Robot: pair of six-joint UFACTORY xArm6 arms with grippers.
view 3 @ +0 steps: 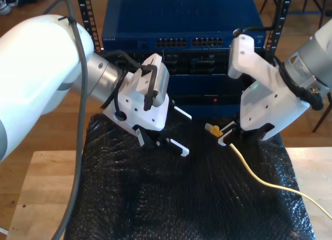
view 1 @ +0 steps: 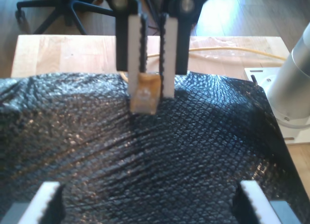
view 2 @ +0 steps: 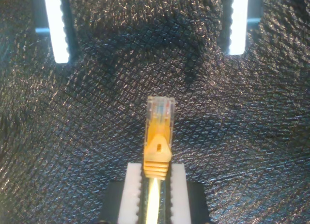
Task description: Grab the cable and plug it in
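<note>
Cable [view 3: 259, 175] is lying across the black mat [view 3: 171, 198] on the worktop [view 3: 36, 198], and my second claw [view 3: 224, 136] is gripping it just behind the clear plug [view 2: 160, 110], at the exterior view's right. My first claw [view 3: 174, 131] is hanging wide open, holding nothing, facing it.

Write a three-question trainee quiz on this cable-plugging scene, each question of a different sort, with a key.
1. True or false: my second gripper is shut on the cable.
2. Which colour is the mat under both arms? A) black B) white C) red
3. Fill in: the fingers of my first gripper stand ____.

Key:
1. True; the clear plug sticks out past the closed fingers.
2. A
3. open, gripping nothing
</note>
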